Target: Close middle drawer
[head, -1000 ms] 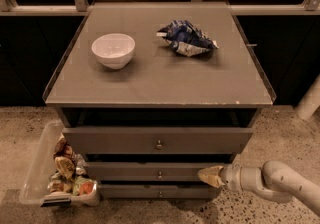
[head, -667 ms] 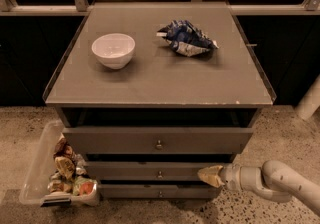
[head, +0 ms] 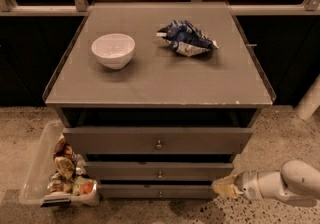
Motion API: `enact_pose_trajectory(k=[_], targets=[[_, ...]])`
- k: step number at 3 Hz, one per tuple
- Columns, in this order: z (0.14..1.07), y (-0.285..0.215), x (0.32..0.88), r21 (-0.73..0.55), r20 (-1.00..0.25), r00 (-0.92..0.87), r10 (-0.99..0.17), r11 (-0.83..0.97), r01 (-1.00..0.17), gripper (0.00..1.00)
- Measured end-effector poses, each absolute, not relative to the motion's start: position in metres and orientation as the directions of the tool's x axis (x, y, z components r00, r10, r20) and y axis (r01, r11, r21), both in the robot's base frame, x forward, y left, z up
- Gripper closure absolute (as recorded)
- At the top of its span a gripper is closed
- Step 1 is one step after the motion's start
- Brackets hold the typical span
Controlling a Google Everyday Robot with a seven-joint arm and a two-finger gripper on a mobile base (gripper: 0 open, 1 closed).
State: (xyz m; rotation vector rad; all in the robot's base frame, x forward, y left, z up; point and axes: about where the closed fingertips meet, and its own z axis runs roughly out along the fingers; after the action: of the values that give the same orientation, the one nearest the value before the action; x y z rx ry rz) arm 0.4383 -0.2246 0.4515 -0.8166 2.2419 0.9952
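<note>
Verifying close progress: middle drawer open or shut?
Slightly open: middle drawer front sits forward of the bottom front; gripper by its right end.

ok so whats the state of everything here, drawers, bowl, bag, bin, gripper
top drawer: partly pulled out
middle drawer: looks slightly out, not pushed home
bottom drawer: set further back; whether shut is unclear
bowl: upright, empty
snack bag: crumpled, lying on the cabinet top
bin: on the floor at left, holding packets
gripper: low at right, by the middle drawer's right end; contact unclear
</note>
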Motion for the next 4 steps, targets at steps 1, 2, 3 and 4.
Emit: enact_pose_trajectory(k=[1,2,3,4], targets=[[0.4541,-0.2243,0.4374,0.454,-0.681,-0.666,-0.305,0.537,-0.711,0.59],[0.454,-0.2242,0.4374,0.454,-0.681,-0.666,-0.305,0.537,-0.711,0.34],[0.454,-0.2241,0.4374,0.454,-0.681,-0.666,-0.305,0.537,-0.711,0.11],[0.454,-0.2241,0.4374,0.454,-0.681,-0.666,-0.305,0.537,-0.711,0.0]])
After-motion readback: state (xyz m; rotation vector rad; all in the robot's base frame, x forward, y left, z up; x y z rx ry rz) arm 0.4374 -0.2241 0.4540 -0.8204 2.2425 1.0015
